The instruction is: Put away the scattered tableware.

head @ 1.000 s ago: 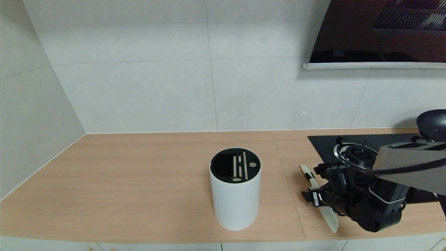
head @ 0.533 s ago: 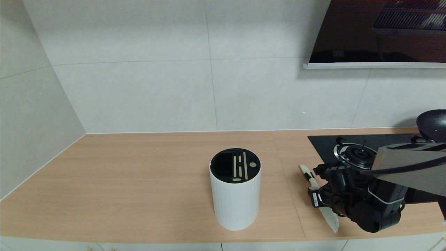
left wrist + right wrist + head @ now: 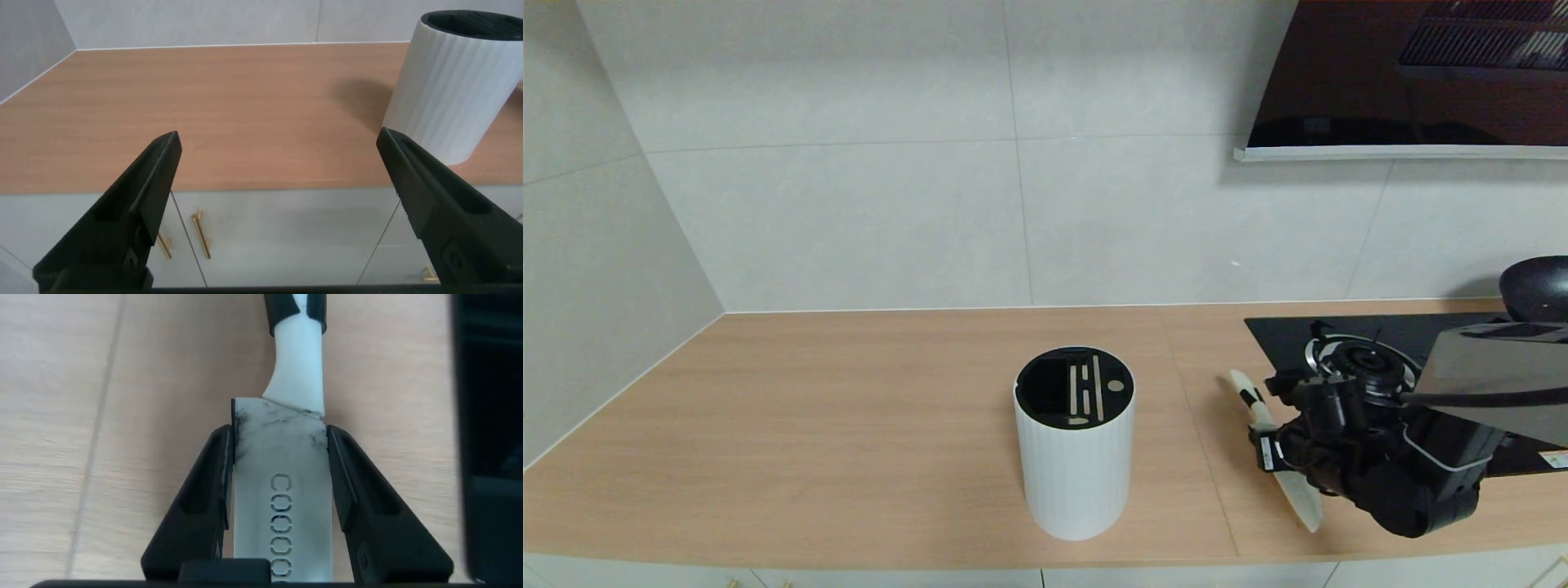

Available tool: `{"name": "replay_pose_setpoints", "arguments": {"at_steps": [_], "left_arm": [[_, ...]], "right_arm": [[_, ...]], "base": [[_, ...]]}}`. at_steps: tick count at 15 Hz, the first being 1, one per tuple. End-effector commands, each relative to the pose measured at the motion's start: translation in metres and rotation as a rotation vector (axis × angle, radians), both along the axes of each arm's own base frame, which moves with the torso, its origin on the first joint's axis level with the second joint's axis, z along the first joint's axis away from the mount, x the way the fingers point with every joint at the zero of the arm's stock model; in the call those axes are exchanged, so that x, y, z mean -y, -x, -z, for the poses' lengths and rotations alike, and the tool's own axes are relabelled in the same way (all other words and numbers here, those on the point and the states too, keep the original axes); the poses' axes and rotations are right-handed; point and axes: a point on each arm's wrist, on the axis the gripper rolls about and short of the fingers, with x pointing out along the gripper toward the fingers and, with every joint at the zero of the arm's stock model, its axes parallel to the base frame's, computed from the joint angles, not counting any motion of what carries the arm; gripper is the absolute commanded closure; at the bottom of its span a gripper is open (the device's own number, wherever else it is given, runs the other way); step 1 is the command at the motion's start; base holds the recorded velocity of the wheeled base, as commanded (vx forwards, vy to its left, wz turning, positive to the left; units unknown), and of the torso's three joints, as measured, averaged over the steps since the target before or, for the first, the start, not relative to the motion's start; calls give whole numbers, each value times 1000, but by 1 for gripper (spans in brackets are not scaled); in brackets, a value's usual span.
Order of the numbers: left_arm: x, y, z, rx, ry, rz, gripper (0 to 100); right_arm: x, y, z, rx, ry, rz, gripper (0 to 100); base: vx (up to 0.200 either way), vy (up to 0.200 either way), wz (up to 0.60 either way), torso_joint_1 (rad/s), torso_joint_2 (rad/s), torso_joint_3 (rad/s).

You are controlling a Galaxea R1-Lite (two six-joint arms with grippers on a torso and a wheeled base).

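Bright even light; soft shadow under range hood (image 3: 1405, 73) (glossy, reflective); slight edge distortion.

the black left gripper (image 3: 278, 137) gapes wide before a light wooden countertop (image 3: 221, 106); a white ribbed cylindrical holder (image 3: 453, 90) stands upright on it

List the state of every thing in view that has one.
Knife: clamped by its blade in the right gripper.
Right gripper: shut on the knife.
Left gripper: open, holding nothing.
Holder: upright, nothing in its slots.
Burner: unlit.
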Motion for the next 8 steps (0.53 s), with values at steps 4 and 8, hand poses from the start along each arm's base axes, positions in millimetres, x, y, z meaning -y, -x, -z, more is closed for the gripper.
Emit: {"name": "replay_pose_setpoints", "arguments": {"at_steps": [4, 8], "left_arm": [[0, 0, 0, 0, 0, 1, 0], [0, 0, 0, -2, -1, 0, 0]], "right_arm": [[-2, 41, -115, 283, -101, -31, 100], [-4, 73, -155, 361, -139, -92, 100]], "base": [[0, 0, 0, 0, 0, 0], [0, 0, 0, 0, 0, 0]]}}
